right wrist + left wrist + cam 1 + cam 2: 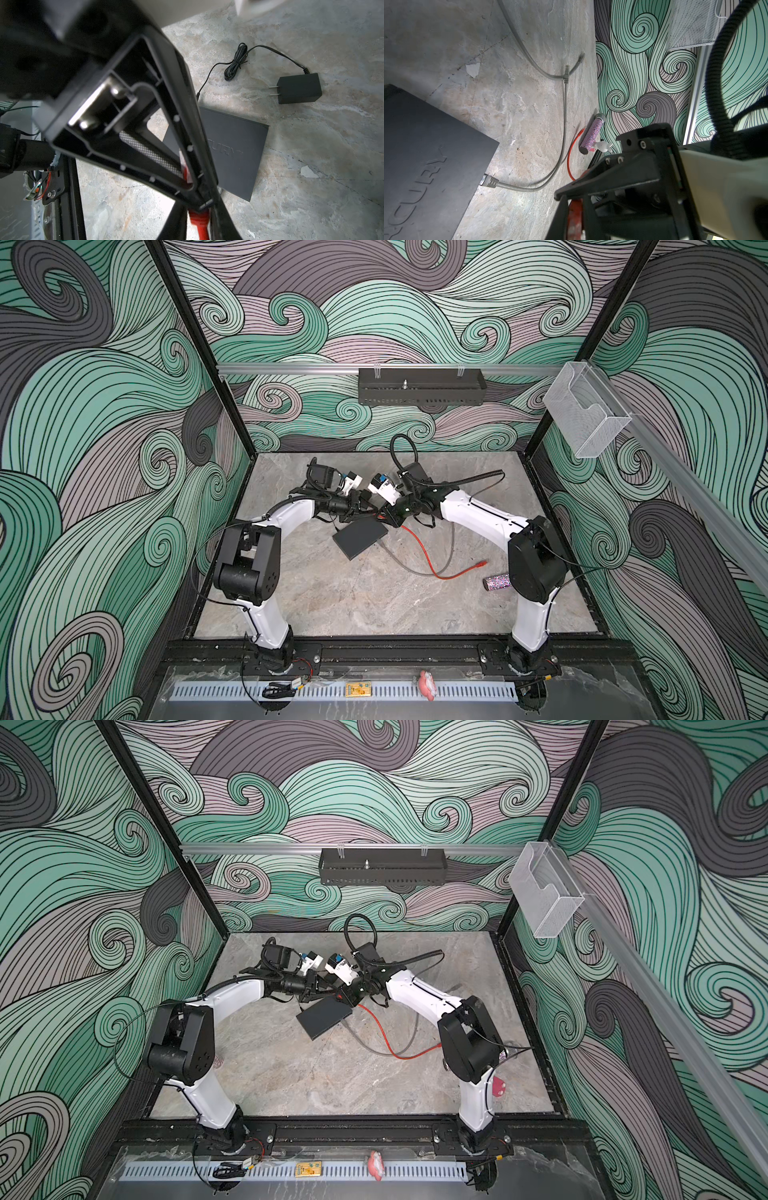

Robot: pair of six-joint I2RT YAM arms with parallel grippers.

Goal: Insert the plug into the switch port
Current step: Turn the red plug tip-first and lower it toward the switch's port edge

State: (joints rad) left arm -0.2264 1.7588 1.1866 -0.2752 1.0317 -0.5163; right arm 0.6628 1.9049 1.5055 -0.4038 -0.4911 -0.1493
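Top views: switch (359, 537) lies flat and skewed, mid-worktop (332, 614). Left tool (369, 507) and right tool (388, 517) are found tip to tip just above its far corner, with red cable (419, 551) trailing off.

Left wrist: red plug (574, 211) is seen clenched in left tool. A grey plug (489, 181) is seated in switch's side.

Right wrist: right tool's jaws sit about same plug; firm grip cannot be told.

Rec.: plug to be levelled w/ a free port and pushed straight; switch to be braced vs. sliding.
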